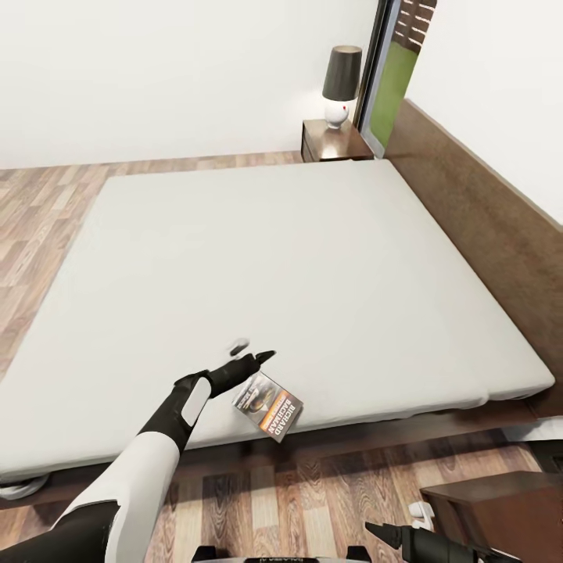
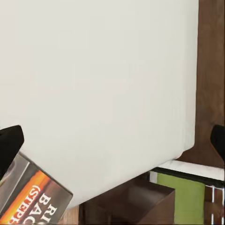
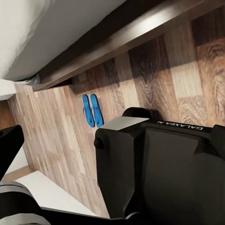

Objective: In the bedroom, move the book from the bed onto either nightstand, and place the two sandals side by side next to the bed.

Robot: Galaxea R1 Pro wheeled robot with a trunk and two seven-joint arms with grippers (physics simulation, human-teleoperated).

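Observation:
The book [image 1: 268, 407], with its orange band and white letters, lies tilted at the near edge of the bed [image 1: 297, 250]. My left gripper [image 1: 252, 350] hovers just beyond it, open. In the left wrist view the book [image 2: 33, 197] sits against one black finger [image 2: 9, 145], not between the two. The two blue sandals [image 3: 92, 110] lie side by side on the wood floor near the bed frame [image 3: 140, 33]. My right gripper [image 1: 391, 536] hangs low by the robot's base, open and holding nothing. One nightstand [image 1: 335, 141] stands at the bed's far corner, another [image 1: 500, 508] at the near right.
A lamp [image 1: 341, 82] with a dark shade stands on the far nightstand. The dark headboard [image 1: 485, 211] runs along the bed's right side. A window strip [image 1: 395, 78] lies behind it. The robot's black base [image 3: 159, 173] fills much of the right wrist view.

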